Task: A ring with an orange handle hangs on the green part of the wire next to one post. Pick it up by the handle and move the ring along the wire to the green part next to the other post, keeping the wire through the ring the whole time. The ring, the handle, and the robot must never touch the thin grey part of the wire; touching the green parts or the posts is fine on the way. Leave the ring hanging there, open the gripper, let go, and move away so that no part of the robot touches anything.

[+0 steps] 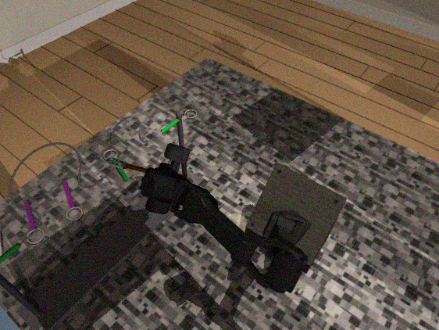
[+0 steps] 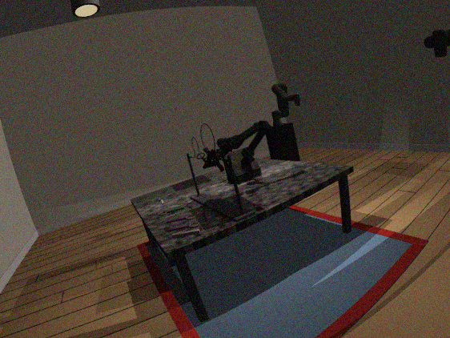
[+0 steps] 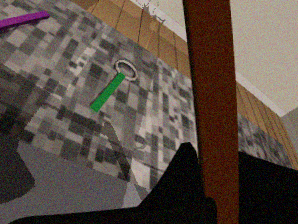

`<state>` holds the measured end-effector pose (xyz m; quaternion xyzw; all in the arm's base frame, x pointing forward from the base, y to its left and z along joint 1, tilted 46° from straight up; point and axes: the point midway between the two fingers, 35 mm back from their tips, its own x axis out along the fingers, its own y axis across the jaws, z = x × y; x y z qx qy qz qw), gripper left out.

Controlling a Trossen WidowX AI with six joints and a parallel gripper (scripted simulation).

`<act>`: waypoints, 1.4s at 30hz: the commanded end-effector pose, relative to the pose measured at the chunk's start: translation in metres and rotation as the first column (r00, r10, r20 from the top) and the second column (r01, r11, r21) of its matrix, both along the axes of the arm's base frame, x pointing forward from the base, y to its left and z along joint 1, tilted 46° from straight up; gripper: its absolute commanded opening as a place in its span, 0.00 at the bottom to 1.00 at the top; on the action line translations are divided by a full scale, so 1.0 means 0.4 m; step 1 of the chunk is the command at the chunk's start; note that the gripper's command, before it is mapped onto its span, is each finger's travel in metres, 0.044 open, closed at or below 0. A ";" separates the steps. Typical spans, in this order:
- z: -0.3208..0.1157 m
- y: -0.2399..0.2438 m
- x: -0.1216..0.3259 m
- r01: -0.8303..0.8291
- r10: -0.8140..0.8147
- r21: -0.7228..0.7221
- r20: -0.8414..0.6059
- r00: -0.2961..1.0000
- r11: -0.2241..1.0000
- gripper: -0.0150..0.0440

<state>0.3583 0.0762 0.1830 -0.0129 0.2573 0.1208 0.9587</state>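
Note:
My gripper (image 1: 146,172) (image 2: 209,159) (image 3: 194,151) is shut on the orange handle (image 1: 132,167) (image 3: 212,100), held above the table between the two posts. The handle points away from the arm towards the looping grey wire (image 1: 47,145) (image 2: 206,126). Its ring is too small to tell apart from a loose ring (image 1: 110,155) below it. One post (image 1: 180,134) stands behind the gripper, with a green wire part (image 1: 170,126) at its top. The other green part (image 1: 9,252) is at the far left edge, above a dark post (image 1: 12,289). I cannot tell whether the ring touches the wire.
Loose rings lie on the patterned table (image 1: 351,195) (image 2: 312,176): one with a green handle (image 1: 121,172) (image 3: 107,92) and two with purple handles (image 1: 68,194) (image 1: 29,215). Another ring (image 1: 190,113) lies behind the post. The arm's grey base plate (image 1: 297,188) is at the right.

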 end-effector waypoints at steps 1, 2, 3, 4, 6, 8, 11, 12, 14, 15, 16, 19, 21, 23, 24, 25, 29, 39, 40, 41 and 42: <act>0.004 -0.034 0.005 0.004 -0.003 -0.087 0.013 1.000 0.996 0.00; 0.005 -0.043 0.006 0.004 -0.002 -0.112 0.016 1.000 0.994 0.00; 0.007 -0.053 0.007 0.005 -0.002 -0.137 0.020 1.000 0.991 0.00; 0.008 -0.062 0.009 0.005 -0.001 -0.161 0.023 1.000 0.987 0.00; 0.012 -0.081 0.011 0.006 0.000 -0.210 0.029 1.000 0.978 0.00; 0.017 -0.099 0.014 0.007 0.002 -0.258 0.035 0.999 0.966 0.00; 0.026 -0.126 0.017 0.009 0.006 -0.330 0.045 0.999 0.944 0.00; 0.030 -0.134 0.018 0.010 0.007 -0.353 0.048 0.999 0.936 0.00; 0.038 -0.152 0.021 0.012 0.010 -0.398 0.054 0.999 0.917 0.00; 0.042 -0.160 0.022 0.013 0.012 -0.421 0.056 0.998 0.907 0.00; 0.046 -0.169 0.023 0.014 0.013 -0.443 0.059 0.998 0.896 0.00; 0.060 -0.193 0.026 0.018 0.019 -0.507 0.067 0.998 0.862 0.00; 0.070 -0.208 0.028 0.021 0.022 -0.548 0.073 0.997 0.836 0.00; 0.081 -0.223 0.030 0.024 0.026 -0.586 0.077 0.997 0.810 0.00; 0.087 -0.230 0.031 0.026 0.028 -0.605 0.080 0.996 0.796 0.00; 0.093 -0.237 0.032 0.027 0.030 -0.623 0.082 0.996 0.782 0.00; 0.116 -0.261 0.036 0.034 0.039 -0.687 0.090 0.995 0.725 0.00; 0.171 -0.305 0.042 0.048 0.056 -0.795 0.103 0.993 0.605 0.00; 0.178 -0.310 0.042 0.050 0.058 -0.805 0.104 0.993 0.592 0.00; 0.183 -0.313 0.043 0.051 0.059 -0.810 0.104 0.993 0.584 0.00; 0.187 -0.315 0.043 0.051 0.059 -0.814 0.105 0.993 0.579 0.00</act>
